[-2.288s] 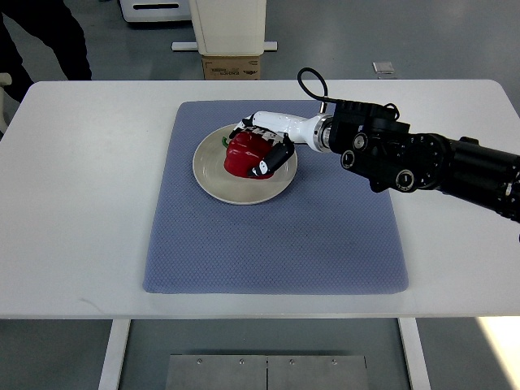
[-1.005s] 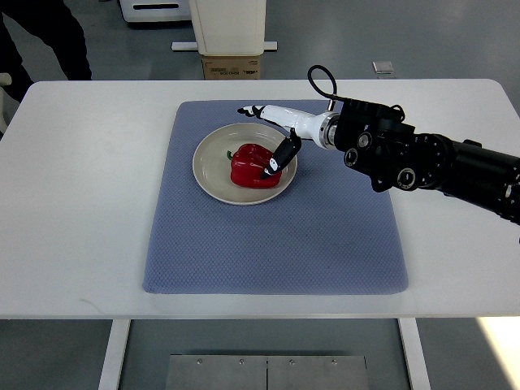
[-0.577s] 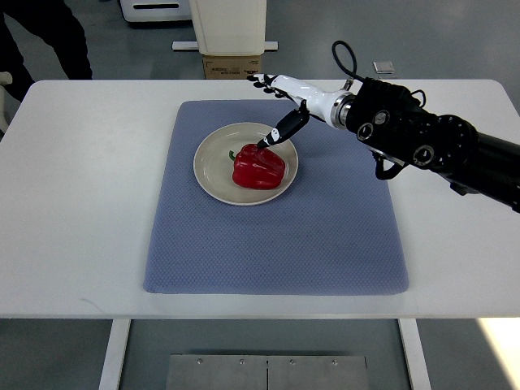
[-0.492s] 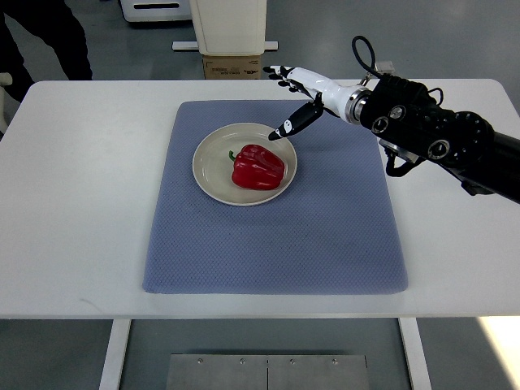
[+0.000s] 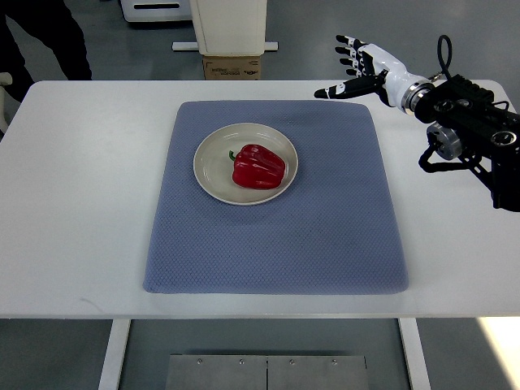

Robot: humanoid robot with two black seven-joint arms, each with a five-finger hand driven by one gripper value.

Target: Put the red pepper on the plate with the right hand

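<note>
A red pepper (image 5: 258,166) lies on its side on the round cream plate (image 5: 213,150), which sits on the blue mat (image 5: 276,236). My right hand (image 5: 357,69) hovers over the table's far right, well away from the plate, with white fingers spread and nothing in it. Its black forearm (image 5: 471,134) comes in from the right edge. The left arm does not show.
The mat lies on a white table (image 5: 81,203). Beyond the far edge stand a white pedestal and a cardboard box (image 5: 232,67). A person in dark clothing (image 5: 45,36) stands at the top left corner.
My right hand let go of the pepper, opened, and drew back up and to the right, away from the plate. The pepper stays on the plate.
</note>
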